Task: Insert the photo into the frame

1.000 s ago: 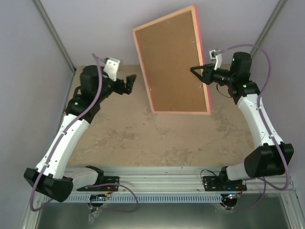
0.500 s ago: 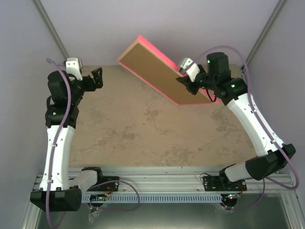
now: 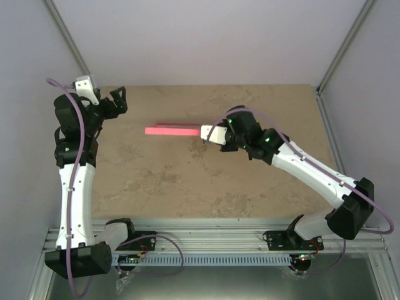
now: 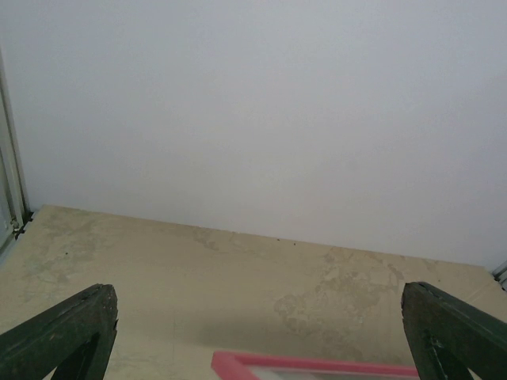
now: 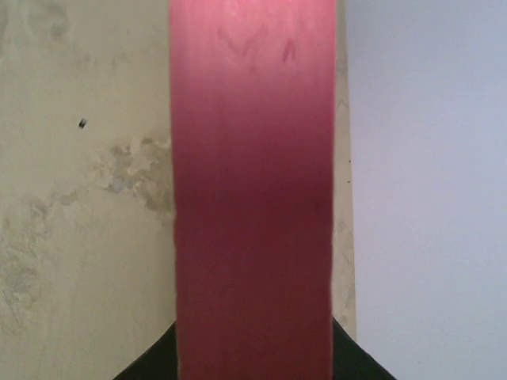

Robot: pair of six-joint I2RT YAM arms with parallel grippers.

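- Nearest my bases lies the tan, mottled stone-look table [image 3: 187, 187]; this stretch of it carries none of the task's things.
- Further out, my right gripper [image 3: 205, 134] is clamped near the middle of a long side of the thin, rectangular, bright pink picture frame [image 3: 171, 130], which reaches from there toward my left side over the middle of the table.
- From above the frame is edge-on, a narrow pink bar. My right wrist camera shows a broad pink band [image 5: 252, 198] running away from my dark fingers [image 5: 150, 368].
- I judge the frame stiff and light, but long. Held by one long side it can lever and twist in a narrow pinch, and its painted rail may be slick. A hold on the rail near the middle of a long side helps steady it.
- Beyond that, at the far left, my left gripper [image 3: 119, 100] hangs wide apart and empty. Only a corner of pink rim [image 4: 309, 366] shows at the bottom of its camera view.
- Furthest is the plain pale wall [image 3: 206, 37].
- The glossy sunset photo is in no view, so I cannot say where it lies.
- I cannot tell whether the frame touches the table or hangs above it, which face is up, or whether anything sits in its opening.
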